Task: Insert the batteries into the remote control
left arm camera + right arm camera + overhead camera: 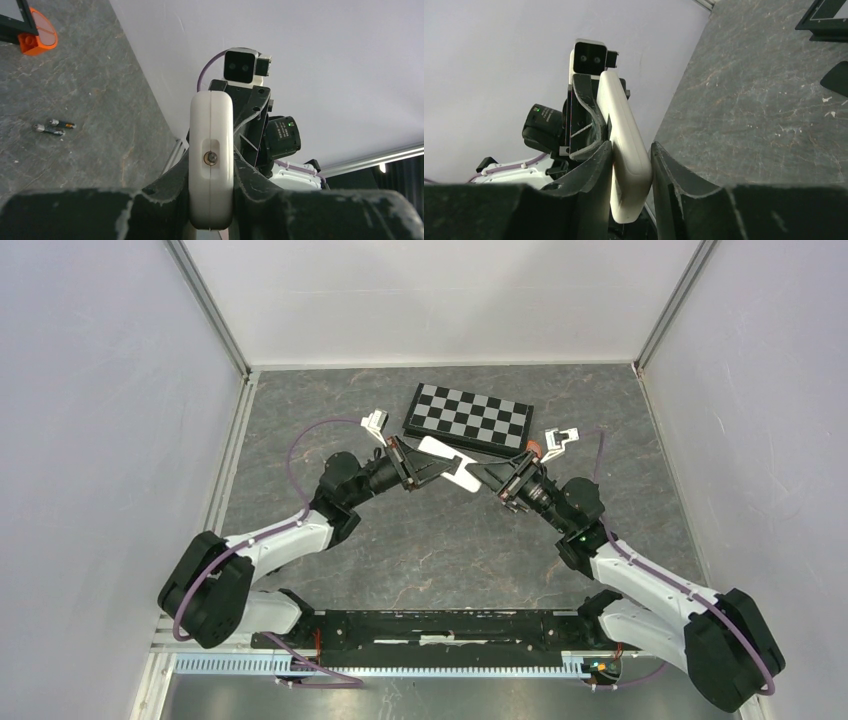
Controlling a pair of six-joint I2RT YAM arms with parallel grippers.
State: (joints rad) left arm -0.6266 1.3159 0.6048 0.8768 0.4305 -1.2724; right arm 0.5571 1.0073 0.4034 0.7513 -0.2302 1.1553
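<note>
Your left gripper [211, 187] is clenched on the remote control [211, 135]. Its fingers [165, 192] press both sides of the white body at one end. A small recess with a metallic part faces that wrist camera.

Your right gripper [630, 150] is part open around the opposite end, with a finger [596, 167] on each side. The remote control hangs between the two grippers, clear of the table [420, 550].

The batteries [52, 127] are not in the remote control. Two cells lie side by side on the table, off to the left of your left gripper in its wrist view and well apart from it. Farther out on that side sits an orange piece [34, 40] against a black frame. From overhead, a checkerboard [468, 417] lies flat just beyond both grippers.
</note>
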